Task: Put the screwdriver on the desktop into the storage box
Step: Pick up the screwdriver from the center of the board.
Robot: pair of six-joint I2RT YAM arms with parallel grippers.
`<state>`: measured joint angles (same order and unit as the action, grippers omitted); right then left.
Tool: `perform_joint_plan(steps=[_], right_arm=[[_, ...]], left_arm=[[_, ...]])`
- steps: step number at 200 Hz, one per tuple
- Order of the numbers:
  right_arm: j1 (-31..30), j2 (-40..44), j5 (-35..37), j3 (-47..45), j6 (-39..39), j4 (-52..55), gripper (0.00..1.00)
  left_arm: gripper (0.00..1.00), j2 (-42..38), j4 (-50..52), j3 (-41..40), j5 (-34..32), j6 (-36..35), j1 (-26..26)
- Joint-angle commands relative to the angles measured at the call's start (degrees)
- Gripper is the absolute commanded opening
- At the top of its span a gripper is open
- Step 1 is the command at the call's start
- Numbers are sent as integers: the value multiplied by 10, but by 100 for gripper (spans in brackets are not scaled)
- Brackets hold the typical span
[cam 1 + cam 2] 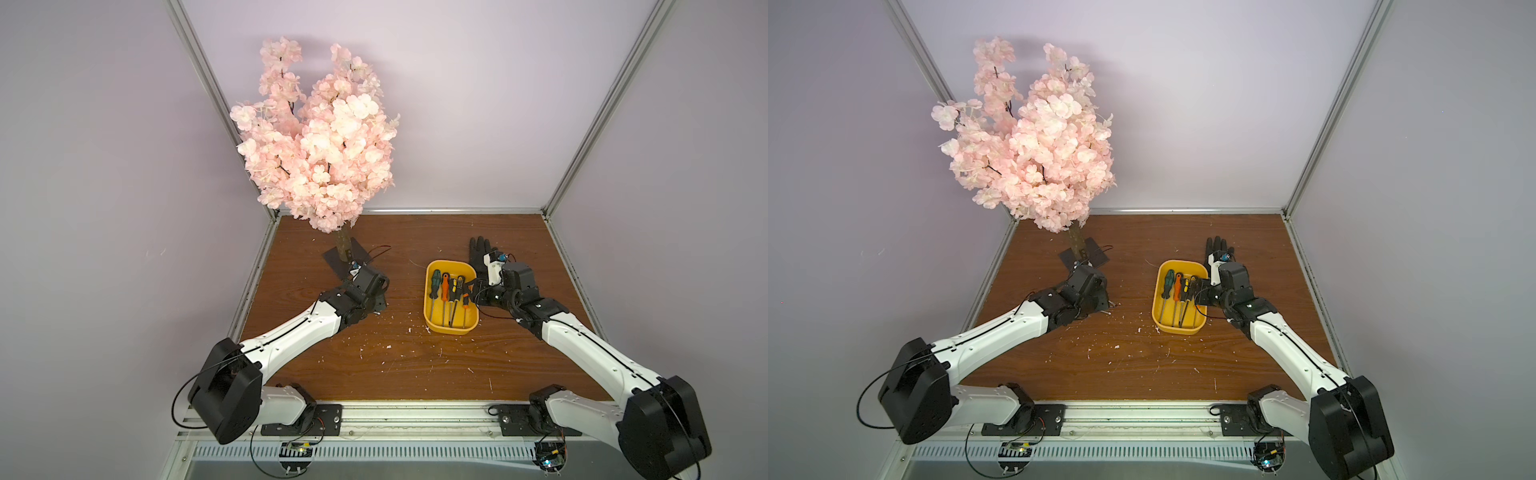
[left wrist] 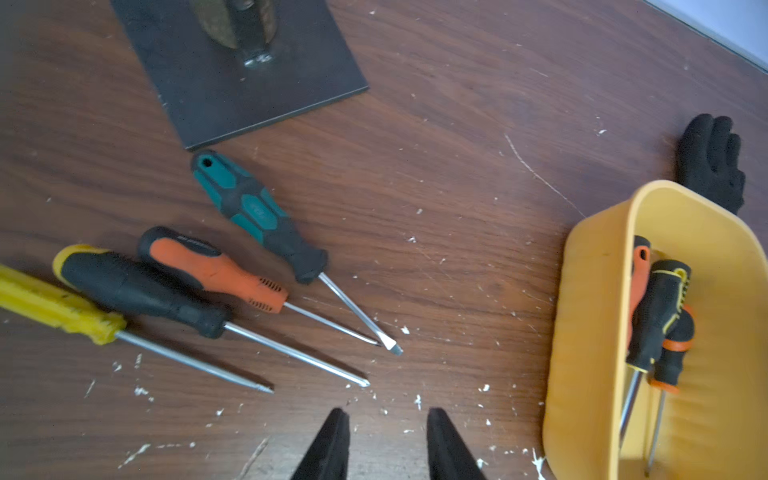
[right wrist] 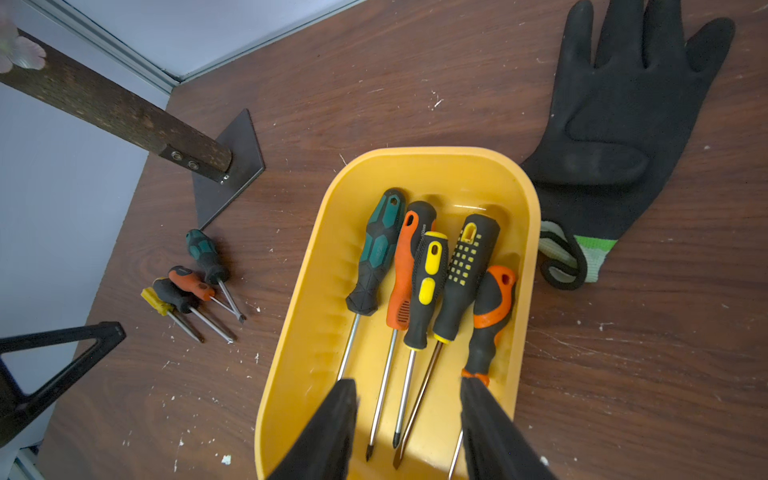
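The left gripper hangs with jaws apart and empty, just short of four screwdrivers bunched on the desktop; the right gripper, likewise apart and empty, hovers over the yellow box holding five more. Packed that tight, I reckon one pinch could snag two or scatter the neighbours.

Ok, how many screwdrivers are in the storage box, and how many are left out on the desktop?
Boxed screwdrivers, in the storage box: 5
Loose screwdrivers, on the desktop: 4
Total: 9
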<state>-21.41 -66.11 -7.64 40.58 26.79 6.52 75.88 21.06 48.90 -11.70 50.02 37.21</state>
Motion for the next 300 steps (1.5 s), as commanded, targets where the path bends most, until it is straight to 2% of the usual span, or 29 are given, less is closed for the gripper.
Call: perform_joint_plan(steps=[1,55,184,300], right_arm=[[-3,1,-3,21,-6,-20,47],[-3,20,9,3,-3,-18,47],[-3,56,27,-22,2,-5,47],[-3,53,28,-25,1,-8,47]], left_arm=[[35,1,-6,-5,-1,27,-9],[34,70,-61,-7,51,53,-38],[30,208,-49,76,58,49,-59],[33,249,-26,88,62,87,-59]])
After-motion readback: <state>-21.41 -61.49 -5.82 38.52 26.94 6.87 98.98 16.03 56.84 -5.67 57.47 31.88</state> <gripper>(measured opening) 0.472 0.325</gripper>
